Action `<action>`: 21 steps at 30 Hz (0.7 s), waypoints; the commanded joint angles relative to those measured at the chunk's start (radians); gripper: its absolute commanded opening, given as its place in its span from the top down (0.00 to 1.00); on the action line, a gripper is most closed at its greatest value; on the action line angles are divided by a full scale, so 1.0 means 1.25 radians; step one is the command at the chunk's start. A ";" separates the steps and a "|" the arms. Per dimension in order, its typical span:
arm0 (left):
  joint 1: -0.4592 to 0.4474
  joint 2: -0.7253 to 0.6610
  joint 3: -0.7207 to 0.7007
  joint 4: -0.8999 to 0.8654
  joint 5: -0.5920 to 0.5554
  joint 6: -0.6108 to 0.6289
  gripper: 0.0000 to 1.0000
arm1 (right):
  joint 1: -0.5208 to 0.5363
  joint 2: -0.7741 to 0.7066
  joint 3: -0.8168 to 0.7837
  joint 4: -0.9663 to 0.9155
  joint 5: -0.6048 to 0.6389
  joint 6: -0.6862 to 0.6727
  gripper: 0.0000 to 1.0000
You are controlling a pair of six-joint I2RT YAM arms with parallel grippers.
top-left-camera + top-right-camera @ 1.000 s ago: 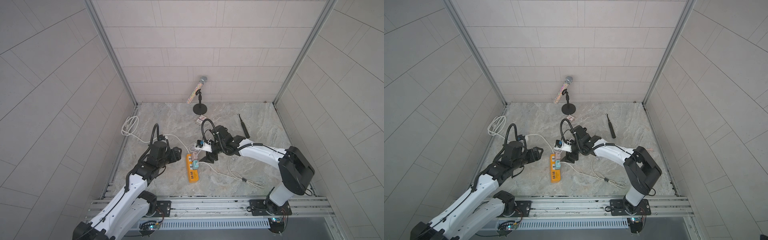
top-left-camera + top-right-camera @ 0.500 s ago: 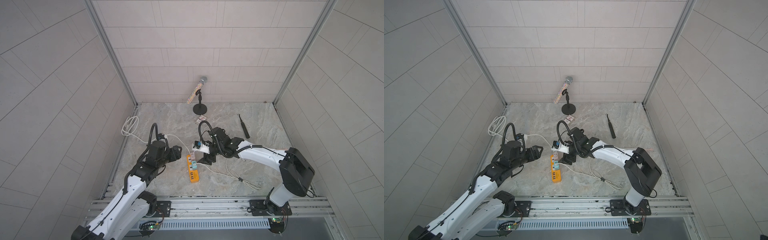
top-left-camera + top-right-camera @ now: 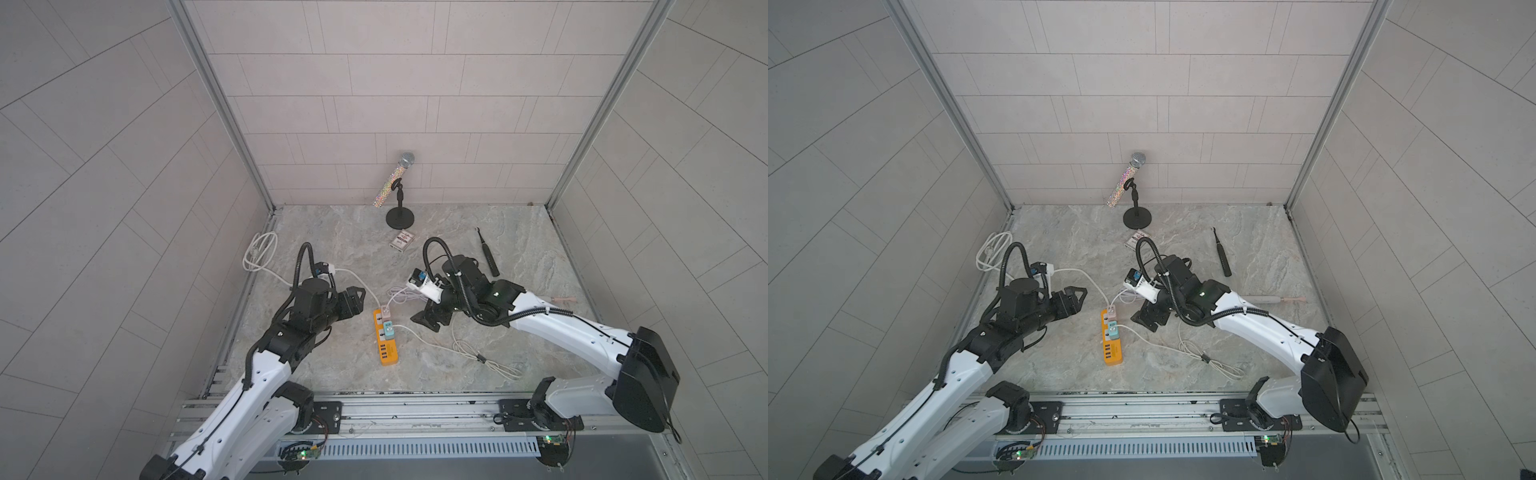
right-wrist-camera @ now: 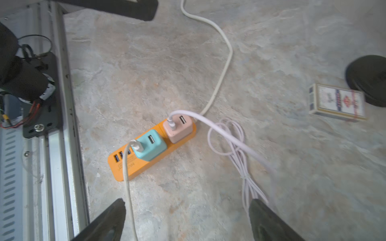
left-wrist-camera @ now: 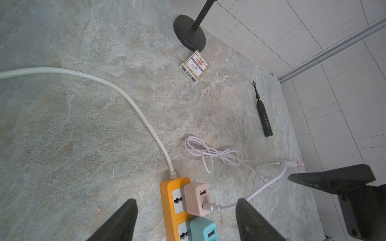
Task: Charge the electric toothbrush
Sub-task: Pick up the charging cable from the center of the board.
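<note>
left to right across the marble-patterned counter (image 3: 332, 249): the left end effector (image 5: 186, 202) hung to the left of the orange power strip (image 3: 389, 358), its jaws spread wide and holding nothing. we saw a pink adapter (image 5: 196, 198) and a teal adapter (image 4: 149, 145) seated in the strip. a lilac cable (image 5: 219, 155) ran from the pink one into a tied bundle beside it. the right end effector (image 4: 187, 201) hovered low beside that bundle, jaws likewise wide apart with nothing clamped. the lilac cable passed close by one finger, too blurred for us to tell whether it touched. well apart, toward the right wall, the black electric toothbrush (image 3: 489, 259) lay flat on the counter, no cable at its base and neither arm near it. a pale pink handle (image 3: 1268, 298) lay farther right, partly hidden by the right arm in a top view; we could not tell what it was.

we judged the step in hand to be fetching the cable's free end. done well, the right end effector would take the cable close to its plug rather than mid-length. it would carry it with slack so the pink adapter was not dragged from the strip, and the left could pin the strip down.

the toothbrush's long axis ran nearly front to back, brush head toward the back wall, butt end toward the robot and slightly rightward. we reckoned the plug would go in from the robot's side.
</note>
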 commanded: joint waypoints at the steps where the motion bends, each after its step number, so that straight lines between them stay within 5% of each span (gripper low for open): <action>1: 0.007 -0.004 0.037 0.040 -0.008 0.025 0.15 | -0.020 -0.025 0.046 -0.140 0.136 0.129 0.01; 7: 0.005 0.067 0.097 0.048 -0.005 0.074 0.04 | -0.158 -0.095 0.063 -0.149 0.162 0.350 0.00; 13: -0.011 0.128 0.176 0.057 0.044 0.129 0.00 | -0.272 -0.105 0.119 -0.271 0.266 0.443 0.00; 21: -0.170 0.241 0.308 0.001 0.047 0.324 0.00 | -0.442 -0.201 0.044 -0.378 0.203 0.590 0.00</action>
